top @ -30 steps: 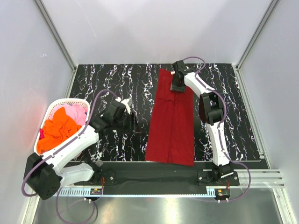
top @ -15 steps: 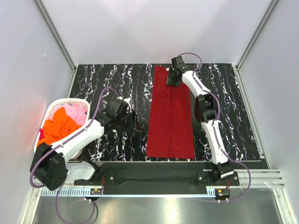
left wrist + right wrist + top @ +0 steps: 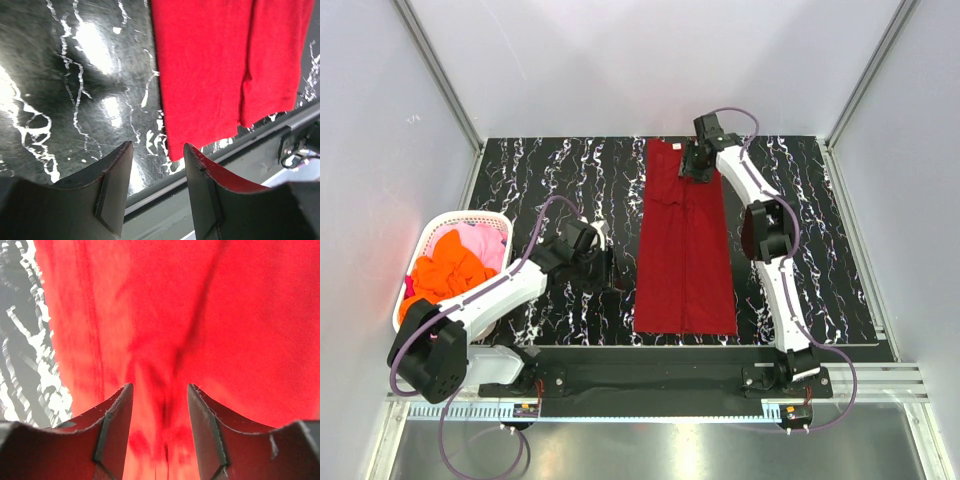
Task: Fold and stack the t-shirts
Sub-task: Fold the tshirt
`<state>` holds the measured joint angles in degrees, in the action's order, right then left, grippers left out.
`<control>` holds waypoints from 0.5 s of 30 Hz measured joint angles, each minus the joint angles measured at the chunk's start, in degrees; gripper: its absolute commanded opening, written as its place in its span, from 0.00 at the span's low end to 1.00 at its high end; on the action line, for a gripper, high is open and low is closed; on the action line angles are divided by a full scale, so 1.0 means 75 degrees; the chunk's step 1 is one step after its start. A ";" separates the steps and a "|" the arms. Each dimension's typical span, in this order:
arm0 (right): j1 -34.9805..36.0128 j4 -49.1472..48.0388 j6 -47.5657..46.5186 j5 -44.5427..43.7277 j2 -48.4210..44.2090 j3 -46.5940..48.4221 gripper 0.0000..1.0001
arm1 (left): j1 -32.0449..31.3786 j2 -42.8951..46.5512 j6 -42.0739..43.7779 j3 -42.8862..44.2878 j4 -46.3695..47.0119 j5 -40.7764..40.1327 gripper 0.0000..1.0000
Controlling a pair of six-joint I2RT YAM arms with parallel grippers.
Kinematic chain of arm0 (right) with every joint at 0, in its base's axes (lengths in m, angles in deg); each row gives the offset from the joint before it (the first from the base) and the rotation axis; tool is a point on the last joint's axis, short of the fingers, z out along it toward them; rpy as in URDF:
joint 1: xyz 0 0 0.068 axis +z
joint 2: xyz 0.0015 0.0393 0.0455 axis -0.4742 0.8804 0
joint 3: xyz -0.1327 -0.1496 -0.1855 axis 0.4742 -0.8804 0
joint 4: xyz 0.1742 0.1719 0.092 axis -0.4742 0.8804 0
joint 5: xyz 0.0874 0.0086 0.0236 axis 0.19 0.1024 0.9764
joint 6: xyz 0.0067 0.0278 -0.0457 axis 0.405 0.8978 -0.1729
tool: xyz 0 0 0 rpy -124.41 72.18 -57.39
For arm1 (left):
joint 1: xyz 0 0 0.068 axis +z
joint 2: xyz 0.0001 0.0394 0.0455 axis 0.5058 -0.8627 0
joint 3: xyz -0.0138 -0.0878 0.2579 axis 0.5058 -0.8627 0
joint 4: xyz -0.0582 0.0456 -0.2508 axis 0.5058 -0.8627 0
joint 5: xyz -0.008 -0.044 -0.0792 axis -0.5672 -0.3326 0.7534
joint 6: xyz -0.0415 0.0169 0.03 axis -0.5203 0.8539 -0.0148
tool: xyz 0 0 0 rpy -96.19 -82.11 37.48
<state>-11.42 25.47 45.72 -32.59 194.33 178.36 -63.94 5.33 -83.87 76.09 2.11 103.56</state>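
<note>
A dark red t-shirt (image 3: 685, 250) lies folded into a long narrow strip down the middle of the black marbled table. My right gripper (image 3: 696, 170) hovers over its far end. The right wrist view shows the gripper (image 3: 160, 387) open, with wrinkled red cloth (image 3: 200, 300) filling the view beneath and nothing clamped. My left gripper (image 3: 611, 270) sits low just left of the strip's near half. It (image 3: 157, 147) is open and empty, with the shirt's near left corner (image 3: 200, 75) just ahead. Orange (image 3: 445, 275) and pink (image 3: 488, 243) t-shirts lie bunched in the basket.
The white plastic basket (image 3: 470, 215) stands at the table's left edge, beside the left arm. A black mounting rail (image 3: 650, 375) runs along the near edge, also seen as the rail (image 3: 225, 160) just beyond the shirt's hem. White walls enclose the table on three sides.
The right gripper drew the shirt's far end leftward, so the strip now lies straighter and narrower. The left gripper slid right toward the shirt's near edge, jaws widening.
</note>
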 measured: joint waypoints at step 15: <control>-0.0254 0.0950 0.1536 0.0087 -0.8615 -0.9168 0.56 | -0.0006 -0.0213 0.0055 -0.0979 0.0909 0.0938 0.50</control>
<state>-13.32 32.59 57.24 -31.94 129.72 109.60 -63.99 3.74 -83.45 68.74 8.93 110.60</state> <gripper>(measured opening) 0.570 0.504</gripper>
